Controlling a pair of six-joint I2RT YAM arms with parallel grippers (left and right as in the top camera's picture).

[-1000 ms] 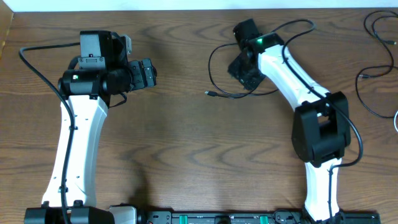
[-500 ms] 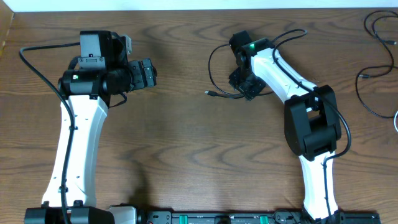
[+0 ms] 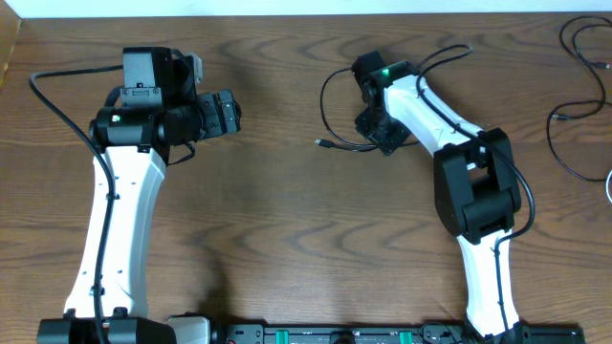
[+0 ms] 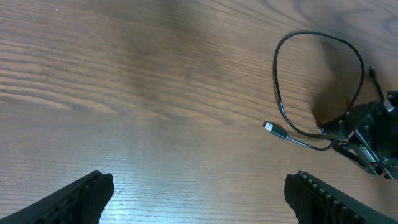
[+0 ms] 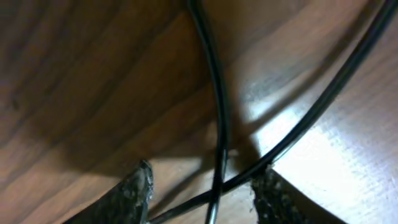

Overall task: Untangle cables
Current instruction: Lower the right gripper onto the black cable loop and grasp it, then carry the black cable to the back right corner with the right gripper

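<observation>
Early days, I judge. My right gripper [image 5: 202, 190], fingers apart, straddles the thin black looped cable [image 5: 217, 93] where it crosses itself. My left gripper [image 4: 205, 196] gapes wide, holding nothing. Other thin black cords [image 3: 557, 117] wait well off to the right gripper's right.

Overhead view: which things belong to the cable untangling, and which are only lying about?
Job:
- looped black cable
- further cables at the right edge
- right end effector, open around the loop's strands

Lying about:
- left end effector, open over bare wood
- left arm's thick wire

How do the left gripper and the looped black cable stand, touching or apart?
Apart. The left wrist view shows the left gripper open, with a bare stretch of table between its fingers and the black cable lying off to the right.
</observation>
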